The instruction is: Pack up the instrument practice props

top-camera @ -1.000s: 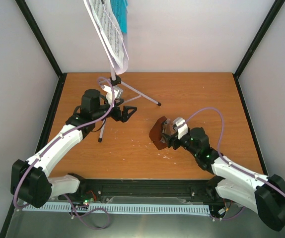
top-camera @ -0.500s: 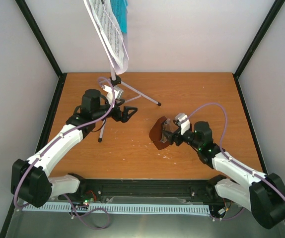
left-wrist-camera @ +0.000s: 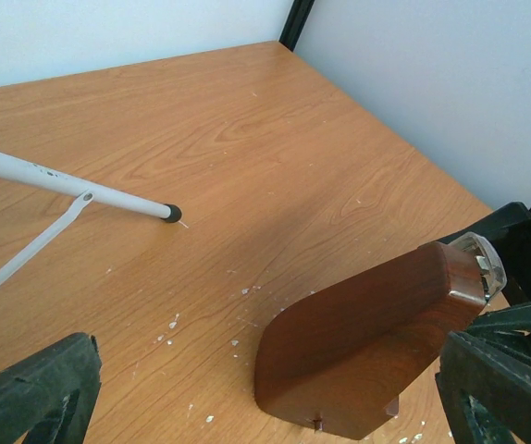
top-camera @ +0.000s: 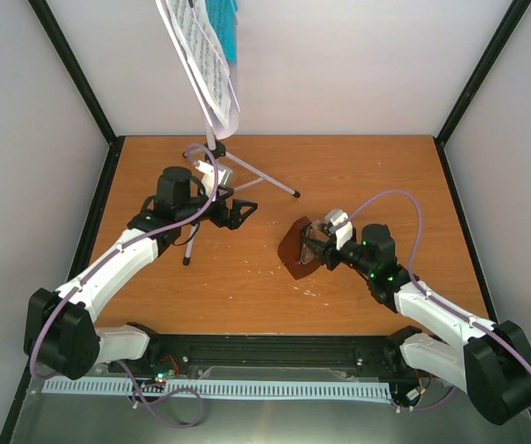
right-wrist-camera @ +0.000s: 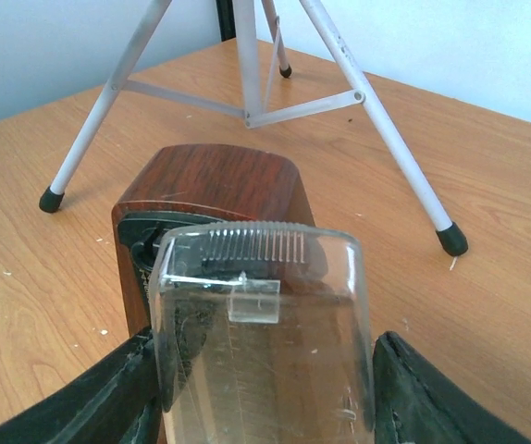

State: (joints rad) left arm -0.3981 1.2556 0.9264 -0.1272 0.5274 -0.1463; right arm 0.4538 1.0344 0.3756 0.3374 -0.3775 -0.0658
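Note:
The silver-white music stand (top-camera: 212,148) stands at the back left on its tripod, with white sheet music (top-camera: 205,65) on it and a teal booklet (top-camera: 231,32) behind the sheets; its desk is hidden. The small brown metronome (top-camera: 293,248) leans tilted in mid-table. My right gripper (top-camera: 319,245) is shut on its clear cover (right-wrist-camera: 261,314), the brown body (right-wrist-camera: 215,180) just beyond. My left gripper (top-camera: 238,211) is open and empty beside the tripod, facing the metronome (left-wrist-camera: 367,333); its fingers (left-wrist-camera: 34,398) are spread wide.
The tripod's legs (right-wrist-camera: 376,129) spread over the wooden table (top-camera: 376,176), one rubber foot (left-wrist-camera: 172,213) lying ahead of my left gripper. White walls and black frame posts (top-camera: 483,69) close in the back and sides. Small white specks dot the wood.
My right gripper has closed on the metronome's cover. My left gripper has barely moved, staying open.

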